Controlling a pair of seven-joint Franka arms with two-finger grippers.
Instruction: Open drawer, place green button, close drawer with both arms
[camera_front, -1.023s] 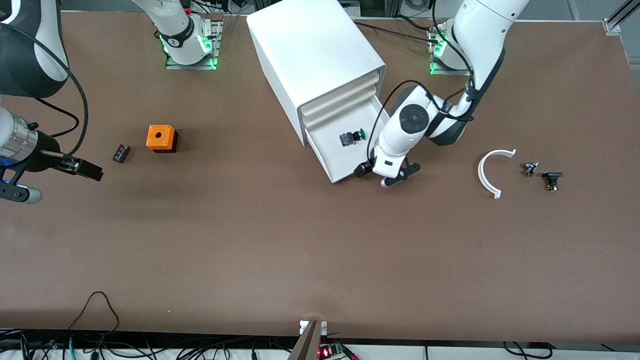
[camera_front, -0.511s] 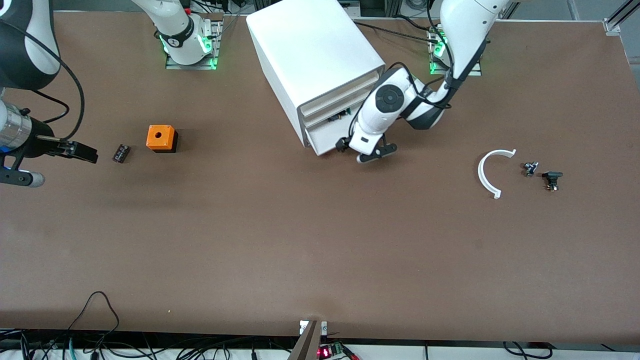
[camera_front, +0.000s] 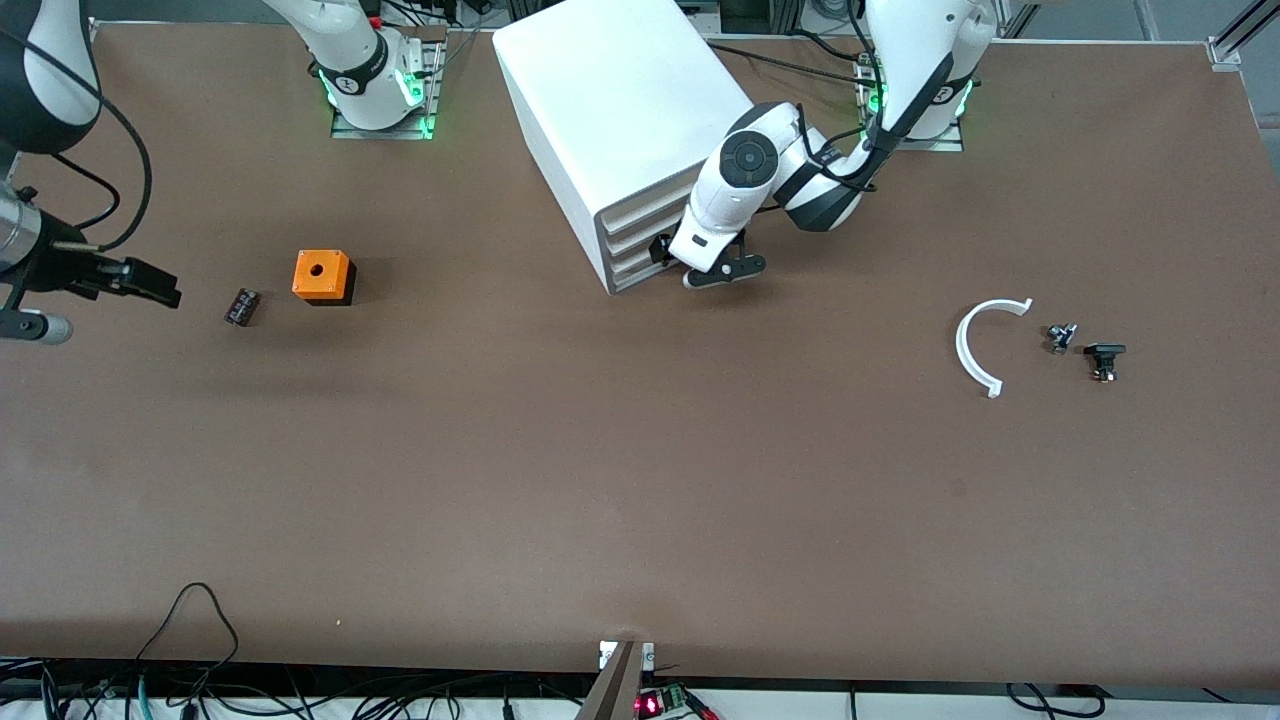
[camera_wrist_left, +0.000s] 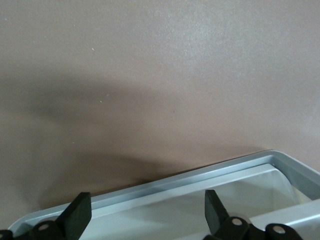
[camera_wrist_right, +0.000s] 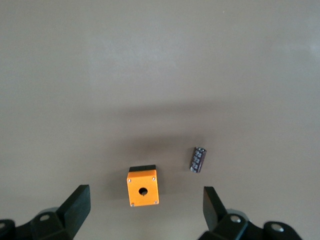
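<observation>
Two white arms work a brown surface (camera_front: 600, 480). The drawer (camera_front: 632, 277), bottommost of the white cabinet (camera_front: 620, 110), sits pushed in flush with the drawers stacked above it, and the button is not visible in any view.

The left pincer (camera_front: 705, 270) is low against the drawer's front at about its middle. Its wrist view shows what the front view cannot: the two black fingers (camera_wrist_left: 77, 216) spread wide apart with nothing between them, the pale grey rim of the cabinet (camera_wrist_left: 200, 175) directly under them.

The right arm waits at its own end of the surface, its pincer (camera_front: 150, 283) over bare surface beside a small dark cylinder (camera_front: 241, 306). Its wrist view shows the fingers (camera_wrist_right: 75, 205) wide apart and empty, and looks down on the cylinder (camera_wrist_right: 198, 159) and on one orange cube (camera_wrist_right: 142, 186) with a round hole in its top; the two lie near each other, not touching.

Only the front view takes in the left arm's end of the surface: one white curved strip (camera_front: 980, 345), one small metallic part (camera_front: 1061, 337) and one black flat-capped part (camera_front: 1104, 359), well apart from the cabinet.

No writing can be read anywhere.
</observation>
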